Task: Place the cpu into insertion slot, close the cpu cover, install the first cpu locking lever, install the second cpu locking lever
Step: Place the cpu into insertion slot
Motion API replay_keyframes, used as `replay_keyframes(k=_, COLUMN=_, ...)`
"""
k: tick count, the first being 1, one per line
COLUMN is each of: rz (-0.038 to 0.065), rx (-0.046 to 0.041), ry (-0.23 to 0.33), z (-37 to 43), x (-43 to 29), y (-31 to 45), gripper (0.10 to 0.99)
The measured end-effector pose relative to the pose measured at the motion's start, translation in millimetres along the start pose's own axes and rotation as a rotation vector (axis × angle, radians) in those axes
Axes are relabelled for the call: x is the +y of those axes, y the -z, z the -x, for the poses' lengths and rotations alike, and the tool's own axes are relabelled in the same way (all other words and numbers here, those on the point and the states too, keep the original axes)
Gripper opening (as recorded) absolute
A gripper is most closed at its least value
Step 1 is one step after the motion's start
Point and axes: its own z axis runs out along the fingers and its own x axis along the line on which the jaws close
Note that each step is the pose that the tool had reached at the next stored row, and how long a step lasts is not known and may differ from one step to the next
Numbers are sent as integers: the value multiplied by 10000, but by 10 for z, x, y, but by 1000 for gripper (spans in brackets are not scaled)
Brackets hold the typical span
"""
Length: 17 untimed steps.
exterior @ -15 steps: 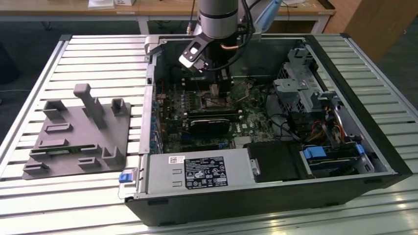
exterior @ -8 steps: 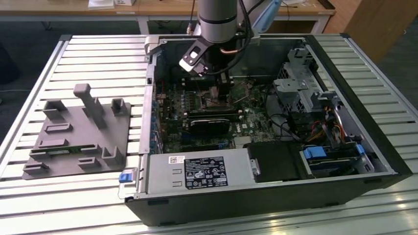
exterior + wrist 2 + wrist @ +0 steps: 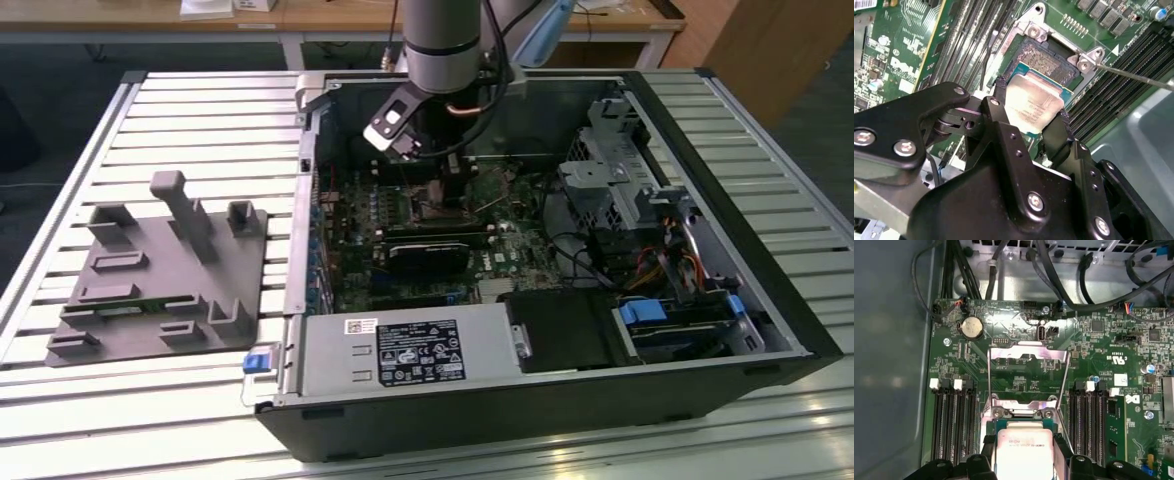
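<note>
**One cpu in gripper, slot uncovered**

Gripper (image 3: 1032, 114): two black fingers (image 3: 1000, 92) closed to chip width on opposite edges of the cpu (image 3: 1040, 95), metal top facing the camera. The cpu sits over the near part of the slot (image 3: 1048, 61), and the far part of the slot's dark centre is exposed. Whether chip touches socket cannot be told.

Just beyond, a thin lever (image 3: 1134, 76) runs free past a corner screw of the slot rim. In the first wrist view the cover (image 3: 1026, 353) stands raised beyond the slot, with board visible through its window. Memory slots (image 3: 954, 425) flank the socket on both sides. Farther on lie a coin cell (image 3: 971, 328), then cables (image 3: 1054, 265) at the case wall.

In the exterior view the arm (image 3: 447, 40) reaches down into the open case (image 3: 534, 410), which lies on the slatted counter (image 3: 200, 110). A grey fixture (image 3: 160, 270) sits beside it, at the exterior view's left.
</note>
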Motion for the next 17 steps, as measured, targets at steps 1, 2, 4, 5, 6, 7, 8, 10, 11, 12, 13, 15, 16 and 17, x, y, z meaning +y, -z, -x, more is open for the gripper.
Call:
replay_keyframes(k=1, rz=0, rx=0, ry=-1, z=-1, x=-9, y=-6, gripper=541)
replay_keyframes(k=2, rz=-1, rx=-1, ry=-2, z=-3, x=-15, y=-12, gripper=541)
replay_keyframes(k=4, rz=-1, rx=0, ry=-2, z=-8, x=-29, y=-25, gripper=541)
replay_keyframes(k=5, rz=0, rx=-1, ry=-2, z=-10, x=-33, y=-34, gripper=541)
replay_keyframes(k=6, rz=-1, rx=-1, ry=-3, z=-12, x=-35, y=-43, gripper=541)
replay_keyframes(k=7, rz=-1, rx=-1, ry=-1, z=-13, x=-37, y=-53, gripper=541)
replay_keyframes(k=8, rz=-1, rx=-1, ry=-2, z=-15, x=-38, y=-64, gripper=541)
replay_keyframes(k=10, rz=-1, rx=-2, ry=-2, z=-16, x=-43, y=-84, gripper=541)
replay_keyframes(k=11, rz=-1, rx=-1, ry=-2, z=-17, x=-45, y=-93, gripper=541)
replay_keyframes(k=12, rz=-1, rx=-1, ry=-3, z=-17, x=-49, y=-100, gripper=541)
replay_keyframes(k=13, rz=0, rx=-1, ry=-3, z=-17, x=-54, y=-107, gripper=541)
replay_keyframes(k=15, rz=0, rx=0, ry=-3, z=-17, x=-63, y=-118, gripper=541)
replay_keyframes(k=16, rz=-1, rx=-1, ry=-3, z=-17, x=-68, y=-123, gripper=541)
replay_keyframes(k=17, rz=-1, rx=-1, ry=-3, z=-17, x=-72, y=-128, gripper=541)
